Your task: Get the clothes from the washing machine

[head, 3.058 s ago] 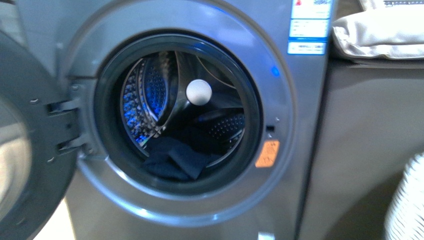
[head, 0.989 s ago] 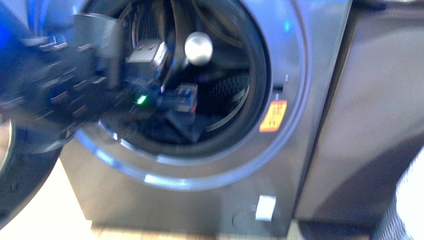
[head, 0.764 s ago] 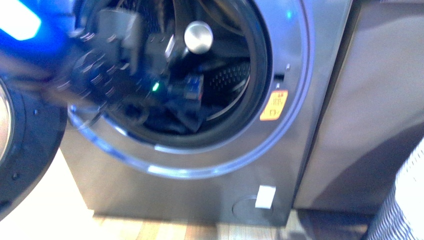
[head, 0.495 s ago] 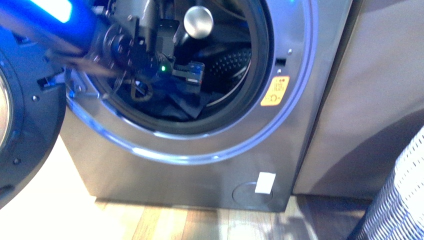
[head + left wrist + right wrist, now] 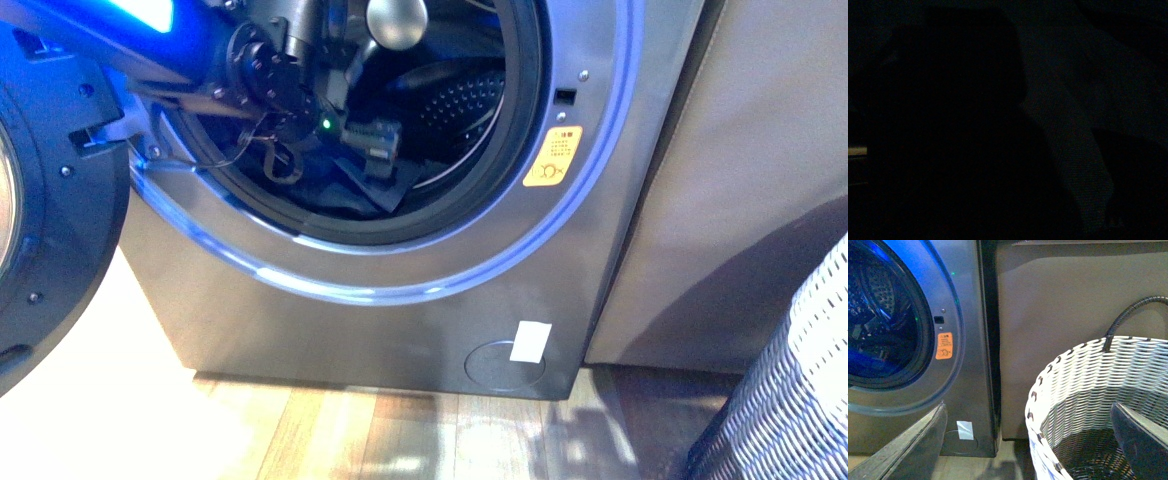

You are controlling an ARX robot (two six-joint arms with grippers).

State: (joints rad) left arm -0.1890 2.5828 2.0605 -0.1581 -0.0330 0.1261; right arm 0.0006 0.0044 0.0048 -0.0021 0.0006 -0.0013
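The grey washing machine (image 5: pixel 400 330) stands with its round door (image 5: pixel 40 230) swung open at the left. The dark navy clothes (image 5: pixel 345 190) lie at the bottom front of the steel drum (image 5: pixel 460 100). My left arm reaches in through the porthole, and its open gripper (image 5: pixel 375 140) hangs just above the clothes. The left wrist view is dark. My right gripper (image 5: pixel 1030 440) is open and empty, held outside over the near rim of the woven basket (image 5: pixel 1083 385). The washing machine also shows in the right wrist view (image 5: pixel 963 405), with its orange sticker (image 5: pixel 944 346).
A brown cabinet side (image 5: pixel 720 200) stands right of the machine. The woven basket (image 5: pixel 790 400) sits on the wooden floor (image 5: pixel 400 440) at the front right. A white label (image 5: pixel 530 341) is on the machine's lower panel.
The camera has dropped lower and steadied. My left arm has come in from the left and reached deeper into the drum, down towards the clothes. The clothes lie where they were.
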